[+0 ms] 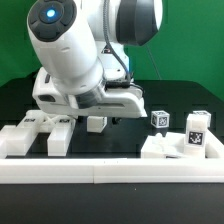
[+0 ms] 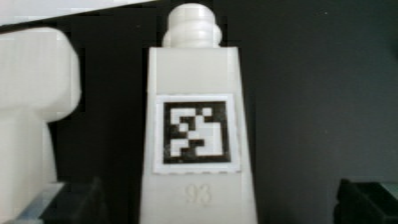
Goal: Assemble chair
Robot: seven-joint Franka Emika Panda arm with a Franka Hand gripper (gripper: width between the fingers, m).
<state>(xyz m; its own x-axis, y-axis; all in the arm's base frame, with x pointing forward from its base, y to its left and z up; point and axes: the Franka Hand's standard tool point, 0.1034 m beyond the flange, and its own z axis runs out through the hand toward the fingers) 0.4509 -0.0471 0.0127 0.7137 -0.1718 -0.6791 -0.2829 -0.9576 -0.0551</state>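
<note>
In the wrist view a long white chair leg [image 2: 192,110] lies on the black table, with a black-and-white tag on its face and a rounded peg at its far end. My gripper [image 2: 217,203] is open. Its dark fingertips [image 2: 71,203] stand wide on either side of the leg's near end, with gaps to it. A rounded white chair part [image 2: 36,90] lies just beside the leg. In the exterior view the arm's hand [image 1: 110,100] is down low over a small white part [image 1: 95,123]; the dark fingertips show on either side of it.
In the exterior view more white chair parts lie on the black table: two at the left [image 1: 40,135], a tagged cube [image 1: 160,118] and a tagged block [image 1: 188,142] at the right. A white rail [image 1: 110,172] runs along the front.
</note>
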